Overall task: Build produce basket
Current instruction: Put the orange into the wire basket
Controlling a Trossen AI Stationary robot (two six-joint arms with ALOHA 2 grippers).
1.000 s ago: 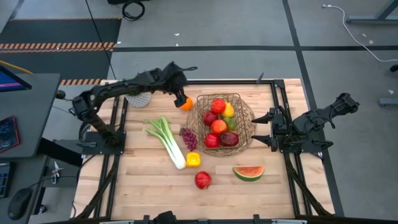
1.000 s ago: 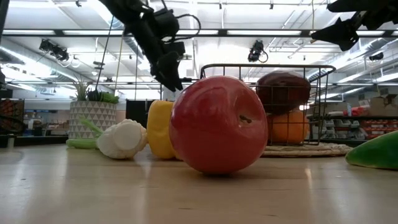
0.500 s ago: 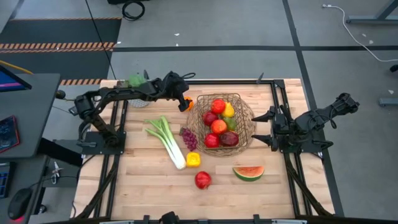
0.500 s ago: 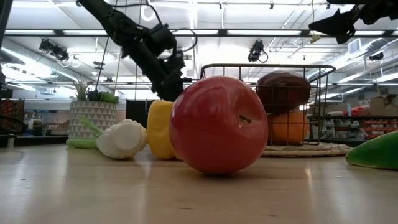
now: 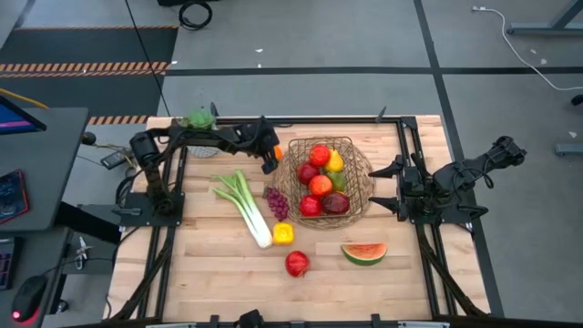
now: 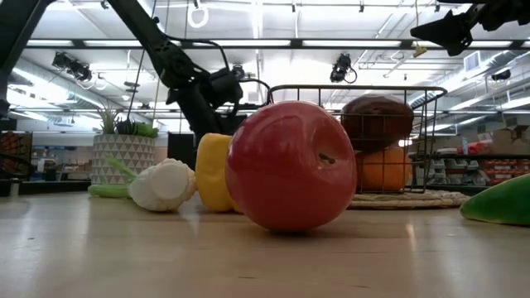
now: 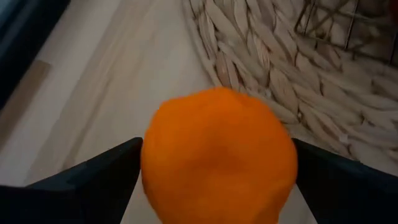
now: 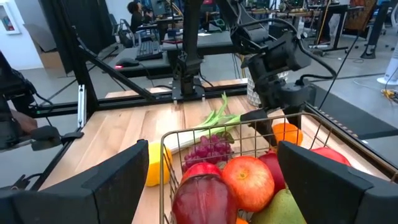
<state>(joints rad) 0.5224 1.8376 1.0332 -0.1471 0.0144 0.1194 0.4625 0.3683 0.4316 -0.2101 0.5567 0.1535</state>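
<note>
An orange (image 7: 217, 155) lies on the wood beside the woven mat (image 7: 280, 74) under the wire basket (image 5: 291, 173), at the basket's left. My left gripper (image 5: 271, 153) slants down over it, open, one finger on either side of it. The basket holds several fruits. A leek (image 5: 244, 205), grapes (image 5: 276, 202), a yellow pepper (image 5: 283, 234), a red apple (image 5: 297, 263) and a watermelon slice (image 5: 363, 252) lie on the table. My right gripper (image 5: 378, 187) hangs open to the basket's right, with nothing between its fingers. My left gripper has its fingers (image 7: 112, 168) close beside the orange's two sides, slanting down from the table's left. Whether they touch the orange I cannot tell. The orange rests on the table.
A potted green plant (image 5: 199, 118) stands at the far left corner behind the left arm. Dark rails run along the table's left and right sides. Bare wood shows along the near edge.
My left gripper has come down onto the orange beside the basket, its fingers still wide apart. The orange has stayed where it lay.
</note>
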